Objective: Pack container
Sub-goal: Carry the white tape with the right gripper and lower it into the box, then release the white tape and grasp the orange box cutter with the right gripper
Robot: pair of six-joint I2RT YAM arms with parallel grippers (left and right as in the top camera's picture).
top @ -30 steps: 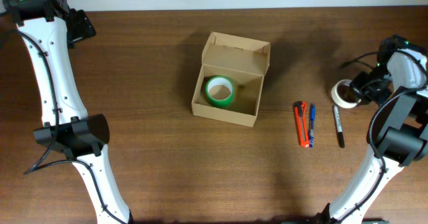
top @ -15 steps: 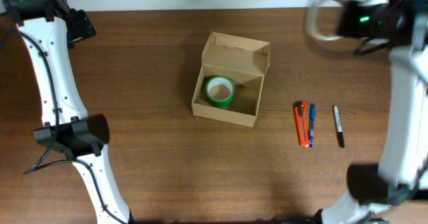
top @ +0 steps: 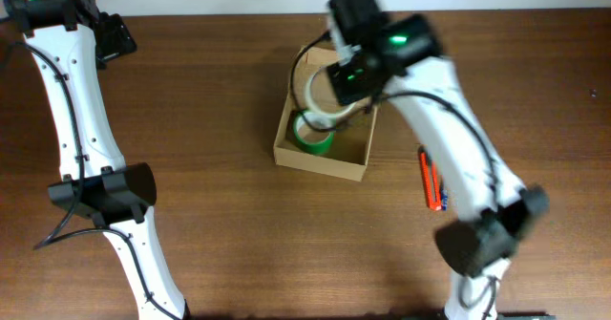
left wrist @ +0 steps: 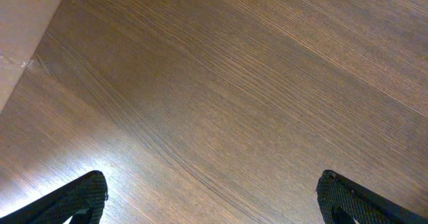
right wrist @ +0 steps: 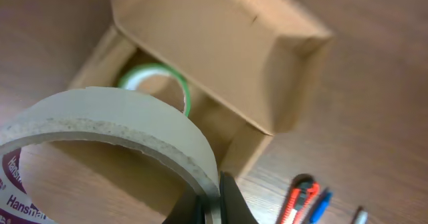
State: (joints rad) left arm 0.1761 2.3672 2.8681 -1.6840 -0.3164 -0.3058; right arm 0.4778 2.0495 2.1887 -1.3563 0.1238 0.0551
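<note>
Your box [top: 320, 162] sits central on the desk [top: 210, 91], mouth up, flap far side, long axis left-right, room to its left. Right tool [right wrist: 212, 205] grips a tape roll [right wrist: 100, 124] above it; left tool [left wrist: 214, 198] gapes wide.

Tan cardboard container [top: 317, 160], flap lid open, upright, mid table [top: 210, 215].

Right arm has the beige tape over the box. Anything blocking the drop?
Nothing visible stands between the beige tape roll in the right gripper and the container. Its lid flap stands open at the back. The green tape roll lies inside on the left half, and the right half looks bare.
</note>
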